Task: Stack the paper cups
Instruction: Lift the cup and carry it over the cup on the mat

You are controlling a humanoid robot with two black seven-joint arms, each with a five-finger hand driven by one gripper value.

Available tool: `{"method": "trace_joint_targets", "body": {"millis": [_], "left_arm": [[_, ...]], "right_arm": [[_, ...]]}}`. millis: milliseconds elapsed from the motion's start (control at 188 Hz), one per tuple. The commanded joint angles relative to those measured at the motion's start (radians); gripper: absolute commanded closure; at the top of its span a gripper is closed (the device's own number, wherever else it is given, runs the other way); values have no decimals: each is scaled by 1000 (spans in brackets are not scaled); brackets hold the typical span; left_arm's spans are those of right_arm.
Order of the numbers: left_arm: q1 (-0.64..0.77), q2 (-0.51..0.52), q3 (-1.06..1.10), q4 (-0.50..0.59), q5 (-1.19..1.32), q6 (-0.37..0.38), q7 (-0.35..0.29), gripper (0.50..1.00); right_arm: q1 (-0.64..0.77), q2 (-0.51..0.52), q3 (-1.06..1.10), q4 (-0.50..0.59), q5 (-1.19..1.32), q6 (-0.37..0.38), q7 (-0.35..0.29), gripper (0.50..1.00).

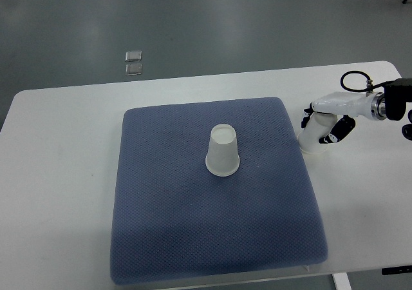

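- Upside-down paper cup (223,150) sitting near the middle of the blue pad (161,238), rim down, flat base up.
- Second paper cup (313,137) off the pad's right edge, just past the upper right corner, clamped in the right robot hand (328,130), fingers wrapped round it and gripping. Looks tilted, wide end toward the pad. Touching the table (58,174) or hovering just above it? Can't tell from this angle.
- No left robot hand anywhere in the shot.
- Step in hand, best guess: carry the held cup over to the pad's middle and drop it over the standing one. Nothing stacked yet.
- Stuff that could go sideways:
  - Thin paper walls, so too much squeeze = crushed or ovalled rim, then no clean slide over the other cup.
  - Tilted cup coming in off-axis, catching the standing one on its shoulder and knocking it over. Light and empty, so barely any nudge needed.
  - Soft pad underneath, probably a bit squishy, so a wobbly base for the standing cup under any downward push.
  - Slick white cup plus smooth plastic fingers, possible slip mid-carry.
- Materials: both cups plain white, tapered cones, matte. Pad a dimpled, mesh-textured fabric, rounded corners, cushiony look. Table smooth white, rounded corners. Robot hand glossy white shell with black joints, black cable looped behind the wrist.
- Two small clear squares (134,62) on the grey floor beyond the pad's far edge, not relevant.
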Motion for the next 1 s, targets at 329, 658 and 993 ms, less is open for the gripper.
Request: {"method": "trace_joint_targets", "body": {"millis": [329,658,993], "left_arm": [[0,0,0,0,0,0,0,500],[0,0,0,0,0,0,0,500],[0,0,0,0,0,0,0,500]], "right_arm": [[183,-11,9,81,11,112,7,830],[354,3,9,181,101,219,8,826],[424,81,9,253,192,331,7,820]]}}
